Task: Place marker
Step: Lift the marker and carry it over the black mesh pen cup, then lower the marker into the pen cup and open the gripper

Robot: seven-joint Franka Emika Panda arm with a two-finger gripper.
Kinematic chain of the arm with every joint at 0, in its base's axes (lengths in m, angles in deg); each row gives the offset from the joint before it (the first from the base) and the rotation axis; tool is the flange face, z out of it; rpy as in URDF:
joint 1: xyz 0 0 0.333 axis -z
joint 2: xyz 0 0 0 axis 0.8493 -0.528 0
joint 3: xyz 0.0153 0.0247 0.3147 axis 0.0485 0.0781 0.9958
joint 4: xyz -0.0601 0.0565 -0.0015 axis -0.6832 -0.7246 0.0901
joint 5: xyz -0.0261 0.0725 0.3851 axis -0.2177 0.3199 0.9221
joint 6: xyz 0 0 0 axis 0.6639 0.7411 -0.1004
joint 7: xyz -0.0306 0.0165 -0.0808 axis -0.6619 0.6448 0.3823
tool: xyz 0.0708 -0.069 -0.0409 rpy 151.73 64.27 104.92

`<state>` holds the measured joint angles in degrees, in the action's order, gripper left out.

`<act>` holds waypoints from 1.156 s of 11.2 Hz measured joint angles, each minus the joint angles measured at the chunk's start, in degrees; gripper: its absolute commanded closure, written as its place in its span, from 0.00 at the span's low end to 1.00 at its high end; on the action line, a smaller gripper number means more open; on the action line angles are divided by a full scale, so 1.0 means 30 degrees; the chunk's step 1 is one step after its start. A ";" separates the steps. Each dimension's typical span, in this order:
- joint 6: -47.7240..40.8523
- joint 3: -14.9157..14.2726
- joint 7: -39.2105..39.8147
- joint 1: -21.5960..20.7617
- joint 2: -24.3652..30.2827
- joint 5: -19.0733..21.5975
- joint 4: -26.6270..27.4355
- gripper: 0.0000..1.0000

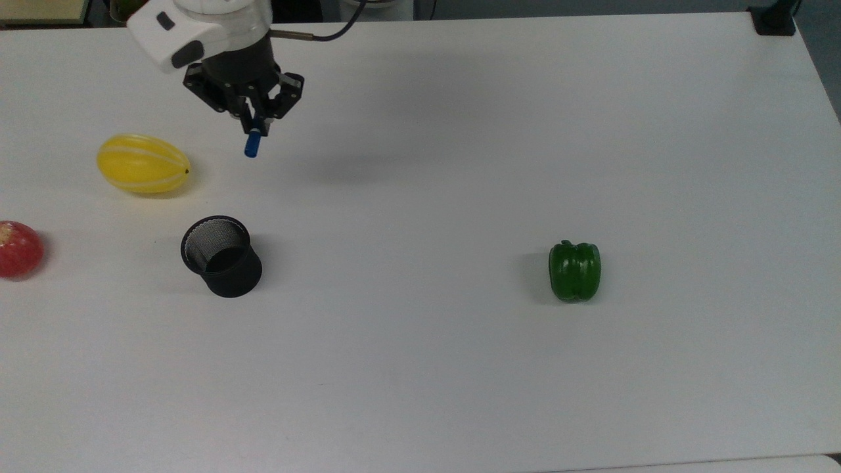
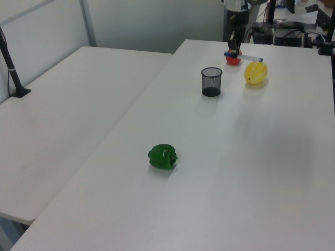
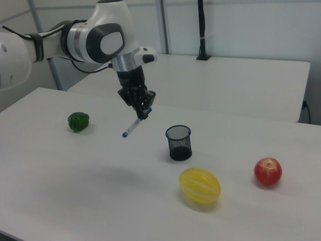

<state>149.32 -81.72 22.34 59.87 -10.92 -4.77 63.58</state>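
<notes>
While the gripper (image 1: 254, 126) hangs above the white table (image 1: 460, 368) w/ its fingers pinched narrow on the marker (image 1: 251, 143), nothing of the pen touches the surface. Top view: gripper sits upper left, roughly 10 o'clock from frame centre, blue cap poking out below the black fingers toward 6 o'clock. Right view: gripper (image 3: 143, 109) grips the pen near its cap end, and the marker (image 3: 132, 127) slants down toward 7 o'clock, white barrel w/ small blue tip at the low end, clear of the tabletop. Left view: gripper (image 2: 234, 51) is far back, at approx 1 o'clock from centre, marker (image 2: 244, 56) lying near level in the air, barrel pointing toward 3 o'clock. Black mesh cup (image 1: 222, 256) stands upright in the top view, at approx 6 o'clock from the gripper and well apart from it. Yellow striped melon (image 1: 143, 163) lies at approx 8 o'clock from the gripper, near but not touching. Red apple (image 1: 19, 249) is at the top view's left edge, 9 o'clock from the cup. Green pepper (image 1: 575, 270) sits alone, well off at 3 o'clock from the cup.
</notes>
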 measured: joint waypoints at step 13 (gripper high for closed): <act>1.6865 0.0007 -0.0014 0.1158 -0.2276 0.0113 0.2312 0.87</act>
<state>199.91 -81.70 22.29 63.35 -17.75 -4.43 70.51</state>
